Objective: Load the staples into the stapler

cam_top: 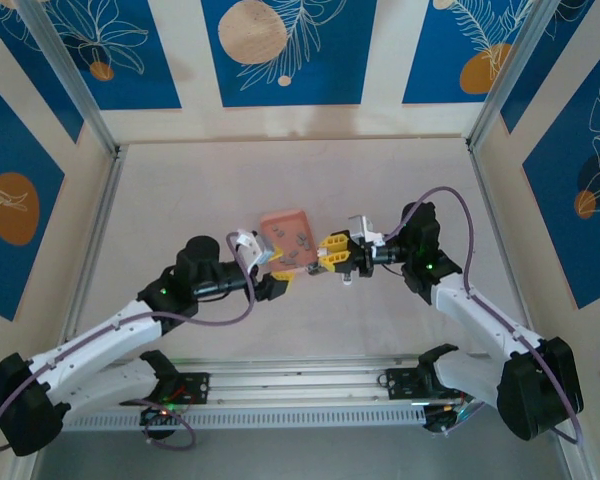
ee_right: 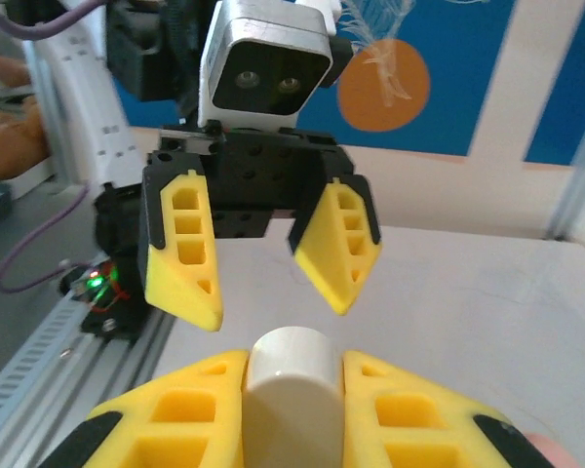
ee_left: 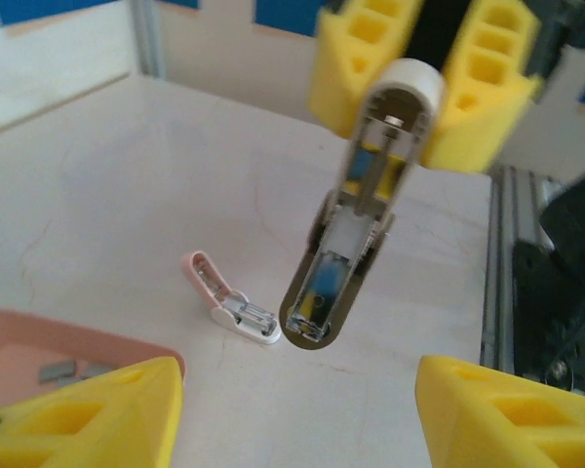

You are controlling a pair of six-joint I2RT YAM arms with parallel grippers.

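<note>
Resting in pink tray (ee_left: 78, 339), staples (ee_left: 58, 370)

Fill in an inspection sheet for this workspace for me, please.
Surface: pale table, faintly marked.
Job's things: stapler hanging open; staples lying in the pink tray.
Clutter: small pink-white piece lying on the table.
Grippers: left gripper open, empty; right gripper shut on the stapler.
Cables: purple cable looping along each arm.
Surroundings: blue patterned walls; metal rail at the near edge.
</note>
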